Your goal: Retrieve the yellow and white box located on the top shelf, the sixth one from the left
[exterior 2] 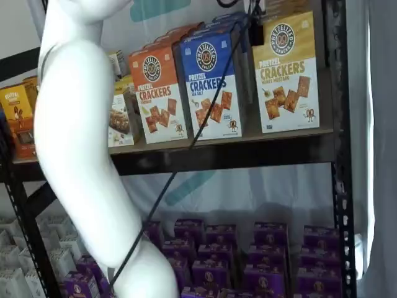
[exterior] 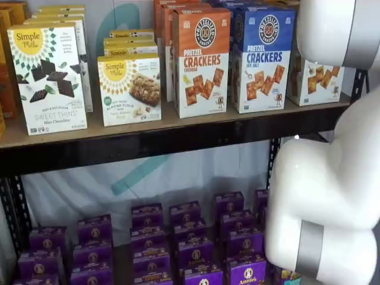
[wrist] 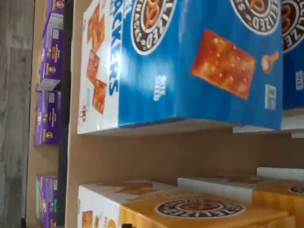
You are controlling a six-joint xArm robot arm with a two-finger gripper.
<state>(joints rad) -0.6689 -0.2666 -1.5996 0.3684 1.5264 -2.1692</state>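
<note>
Looking at the top shelf [exterior 2: 236, 155], you are seeing three cracker boxes facing forward in both shelf views: one orange box [exterior 2: 158, 93], one blue box [exterior 2: 211, 84] and one yellow and white box [exterior 2: 286, 71]. The yellow and white box is standing upright at the right end of the board, just right of the blue one, with more boxes lined up behind each front box. In a shelf view the arm is covering most of it, leaving only its white lower part [exterior: 314, 80] showing. Left of the orange box, two white snack boxes are standing, a large one [exterior: 48, 77] and a smaller one [exterior: 129, 88]. Down below, well over a dozen purple boxes [exterior: 190, 249] are sitting in rows; you cannot count them exactly.

The white arm [exterior 2: 80, 155] is rising from low on the near side and reaching up toward the shelf, with a black cable [exterior 2: 186, 149] trailing diagonally from it. The gripper [exterior 2: 256, 31] is hanging as a dark shape from above, between the blue box and the yellow and white box. You cannot tell how far its fingers are parted or whether they are holding anything. The wrist view, turned on its side, is showing the blue box [wrist: 199, 61] close up, bare shelf board, and a yellow box [wrist: 204, 213] beside it.
</note>
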